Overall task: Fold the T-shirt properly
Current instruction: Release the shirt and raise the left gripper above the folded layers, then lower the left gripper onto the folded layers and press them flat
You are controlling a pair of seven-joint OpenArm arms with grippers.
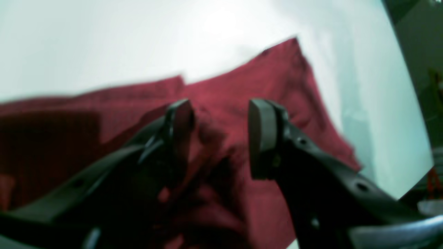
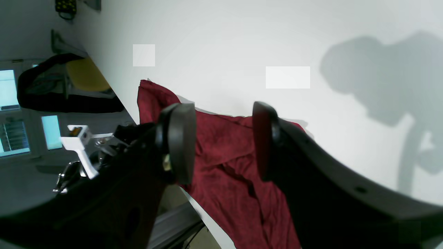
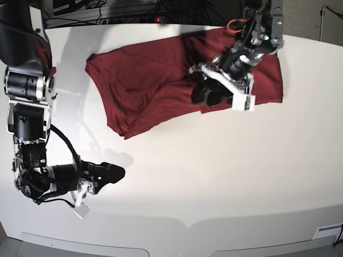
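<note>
No brand, label or readable writing shows on anything in these views; the T-shirt is plain dark red cloth without print.

The T-shirt lies on the white table, in the far part of it, spread wide but not flat. Its left part, in the base view, is a broad panel with a corner pointing toward the near side; its right part reaches a straight edge near the table's right side. The far edge of the cloth lies close to the far rim of the table. In the middle there are folds and bunched cloth.

The left gripper hangs over this bunched middle part. In the left wrist view its fingers stand spread apart, with wrinkled cloth seen between them; this view is blurred, so I cannot tell if the tips touch the fabric, but nothing looks pinched.

The right gripper is low over bare table near the front left, well apart from the T-shirt. Its fingers are also spread, holding nothing.

The whole near half of the table is bare white surface, and a wide free strip remains between the cloth and the right gripper.
</note>
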